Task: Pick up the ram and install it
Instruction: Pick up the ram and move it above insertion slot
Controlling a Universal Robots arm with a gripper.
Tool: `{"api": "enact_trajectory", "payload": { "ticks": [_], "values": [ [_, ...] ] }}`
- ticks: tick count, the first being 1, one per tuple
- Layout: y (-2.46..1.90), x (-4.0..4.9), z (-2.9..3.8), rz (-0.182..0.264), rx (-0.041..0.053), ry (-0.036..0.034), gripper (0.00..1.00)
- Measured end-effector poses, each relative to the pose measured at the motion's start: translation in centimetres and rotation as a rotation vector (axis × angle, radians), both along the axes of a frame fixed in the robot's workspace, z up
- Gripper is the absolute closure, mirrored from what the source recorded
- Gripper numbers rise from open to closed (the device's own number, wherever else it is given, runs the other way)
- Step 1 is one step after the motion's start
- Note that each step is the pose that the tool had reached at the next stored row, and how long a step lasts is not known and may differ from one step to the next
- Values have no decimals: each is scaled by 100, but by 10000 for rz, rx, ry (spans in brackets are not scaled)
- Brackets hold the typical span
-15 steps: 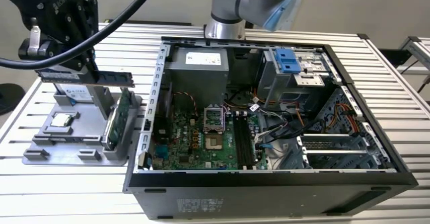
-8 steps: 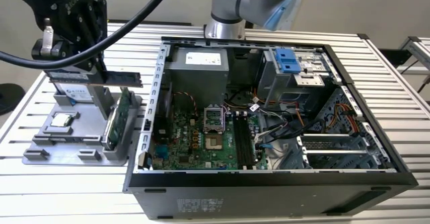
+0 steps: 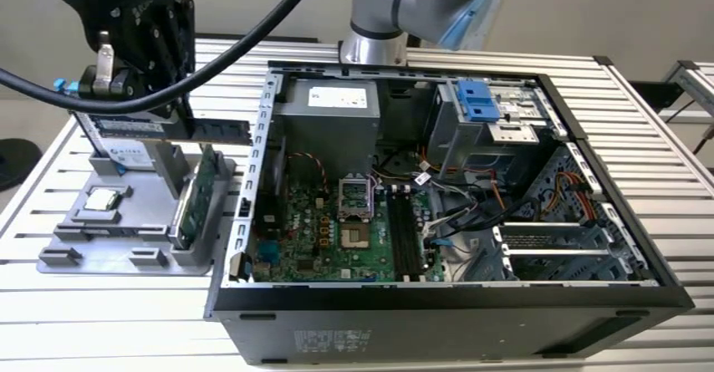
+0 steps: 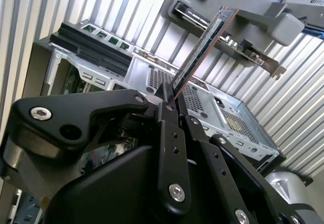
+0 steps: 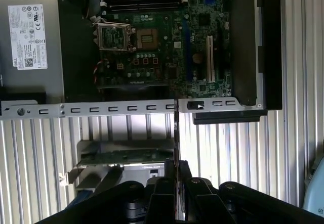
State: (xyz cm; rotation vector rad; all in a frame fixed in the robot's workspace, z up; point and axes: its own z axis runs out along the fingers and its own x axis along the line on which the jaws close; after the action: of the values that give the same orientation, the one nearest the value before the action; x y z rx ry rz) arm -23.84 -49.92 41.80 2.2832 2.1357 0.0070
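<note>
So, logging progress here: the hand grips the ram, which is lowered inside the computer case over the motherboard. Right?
No. The hand grips the ram, but it is outside the computer case, by the grey holder at the exterior view's left, as the exterior view shows.

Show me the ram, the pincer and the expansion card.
ram (image 4: 202, 49), second wrist view: on its thin edge
pincer (image 4: 174, 98), second wrist view: midway between fingertips clamped on the ram
expansion card (image 3: 202, 196), exterior view: on its green face

Open computer case, loose cables beside memory slots.
</note>
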Motion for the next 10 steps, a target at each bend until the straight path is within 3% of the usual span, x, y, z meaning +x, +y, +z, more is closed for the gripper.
{"api": "enact_trajectory", "payload": {
  "ticks": [10],
  "values": [
    [0, 168, 0, 0, 0, 0, 100]
  ]
}}
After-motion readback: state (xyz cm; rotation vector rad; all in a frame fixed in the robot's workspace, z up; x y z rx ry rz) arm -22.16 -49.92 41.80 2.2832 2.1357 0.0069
